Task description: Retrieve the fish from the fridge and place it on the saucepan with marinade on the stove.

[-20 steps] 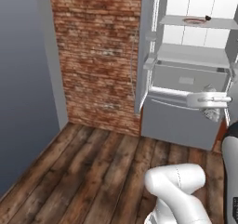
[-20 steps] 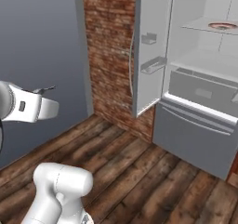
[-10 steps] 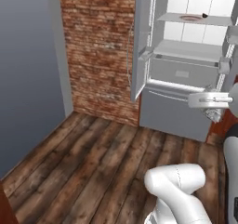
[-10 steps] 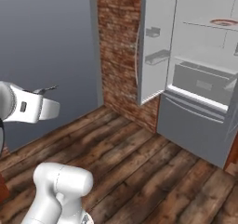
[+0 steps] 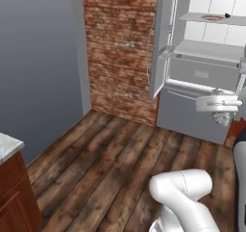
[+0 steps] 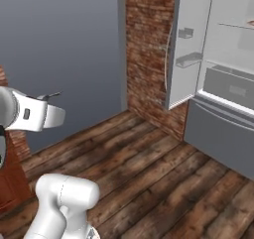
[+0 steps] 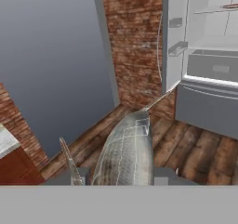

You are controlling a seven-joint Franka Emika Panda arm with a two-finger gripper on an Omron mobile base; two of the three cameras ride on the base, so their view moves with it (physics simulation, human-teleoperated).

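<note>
Slim silvery scaled fish (image 7: pixel 125 153) clamped in end effector (image 7: pixel 122 175), grey metal fridge (image 7: pixel 204 60) door open, plank floor (image 7: pixel 186 148)

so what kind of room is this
Most likely a home kitchen, rendered. A tall grey fridge stands open with white shelves and a bottom drawer, a stone-topped wooden cabinet sits at one side, and the gripper holds a silvery fish over a wood plank floor.

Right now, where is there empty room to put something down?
The wooden floor lies bare between the brick wall, the grey wall and the fridge. Inside the fridge, one glass shelf already carries a reddish dish. The tool holds the fish.
</note>
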